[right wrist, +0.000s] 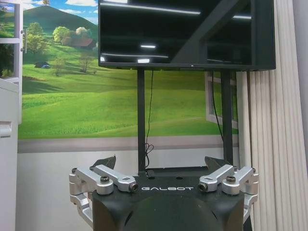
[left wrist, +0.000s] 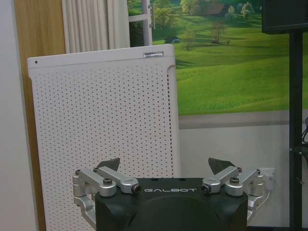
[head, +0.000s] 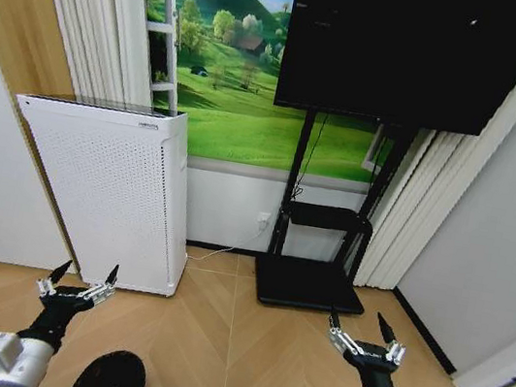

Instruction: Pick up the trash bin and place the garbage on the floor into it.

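Tan herringbone wood floor [head: 245, 339] takes up about the lower third of the head view, and the biggest thing above it is the black TV [head: 409, 46] on its stand [head: 308, 280], up at about 1 o'clock against the green meadow mural [head: 243, 103]. Next in size is the tall white perforated air purifier [head: 106, 194], at 10 o'clock, standing on the floor by the pale curtain [head: 95, 11]. In the left wrist view it sits right behind the fingers.

The trash bin [head: 111, 379] is the small black round one down at 7 o'clock, cut off by the frame's lower edge, just beside the left arm. Something red and white shows inside its rim, can't tell exactly what it is.

Left gripper [head: 85, 274] is at roughly 8 o'clock, fingers spread wide, holding nothing, up off the floor and pointing toward the purifier's base. Right gripper [head: 362, 323] is at about 4 o'clock, also spread wide and empty, pointing toward the TV stand's base plate. The two are well apart, with bare floor between them.
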### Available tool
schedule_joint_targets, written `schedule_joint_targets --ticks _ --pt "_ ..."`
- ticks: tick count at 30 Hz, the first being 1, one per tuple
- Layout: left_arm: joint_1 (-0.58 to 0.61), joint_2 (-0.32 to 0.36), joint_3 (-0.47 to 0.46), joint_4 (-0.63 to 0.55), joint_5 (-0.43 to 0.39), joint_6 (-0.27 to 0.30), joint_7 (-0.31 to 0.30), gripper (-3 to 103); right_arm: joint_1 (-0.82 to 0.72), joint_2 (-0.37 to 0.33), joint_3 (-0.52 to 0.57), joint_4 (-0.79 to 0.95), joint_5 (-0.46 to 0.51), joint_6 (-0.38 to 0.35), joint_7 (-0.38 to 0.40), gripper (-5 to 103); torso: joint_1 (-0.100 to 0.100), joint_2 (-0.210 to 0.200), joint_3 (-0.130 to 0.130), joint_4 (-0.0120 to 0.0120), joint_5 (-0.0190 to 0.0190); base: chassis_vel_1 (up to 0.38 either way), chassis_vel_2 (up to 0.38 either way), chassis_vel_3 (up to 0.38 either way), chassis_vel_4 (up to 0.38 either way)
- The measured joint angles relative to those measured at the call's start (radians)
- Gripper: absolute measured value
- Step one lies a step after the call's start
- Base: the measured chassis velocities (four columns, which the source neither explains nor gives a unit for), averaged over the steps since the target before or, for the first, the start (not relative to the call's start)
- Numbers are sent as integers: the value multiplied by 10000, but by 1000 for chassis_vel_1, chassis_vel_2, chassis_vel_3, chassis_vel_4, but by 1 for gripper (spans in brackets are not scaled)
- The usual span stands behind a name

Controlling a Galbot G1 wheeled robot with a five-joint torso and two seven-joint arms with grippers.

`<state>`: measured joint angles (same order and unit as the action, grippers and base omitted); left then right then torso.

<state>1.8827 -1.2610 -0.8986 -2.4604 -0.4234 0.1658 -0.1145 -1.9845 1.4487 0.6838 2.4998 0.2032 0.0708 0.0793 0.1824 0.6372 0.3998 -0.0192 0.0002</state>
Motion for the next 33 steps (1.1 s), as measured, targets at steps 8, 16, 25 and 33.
schedule_joint_targets --ticks 8,16,25,33 --pt "0 0 0 0 0 0 2 100 0 0 1 0 0 0 0 100 123 307 179 1 -1 8 5 -9 -6" --pt "0 0 -1 -1 0 1 2 100 0 0 0 0 0 0 0 100 266 659 391 0 -1 118 124 -134 -110" --pt "0 0 -3 0 0 1 -2 100 0 1 0 0 0 0 0 100 364 887 521 -1 -4 104 84 -81 -94" --pt "0 0 1 -1 0 1 3 100 0 0 1 -1 0 0 0 100 403 979 575 4 2 -34 -32 41 26"
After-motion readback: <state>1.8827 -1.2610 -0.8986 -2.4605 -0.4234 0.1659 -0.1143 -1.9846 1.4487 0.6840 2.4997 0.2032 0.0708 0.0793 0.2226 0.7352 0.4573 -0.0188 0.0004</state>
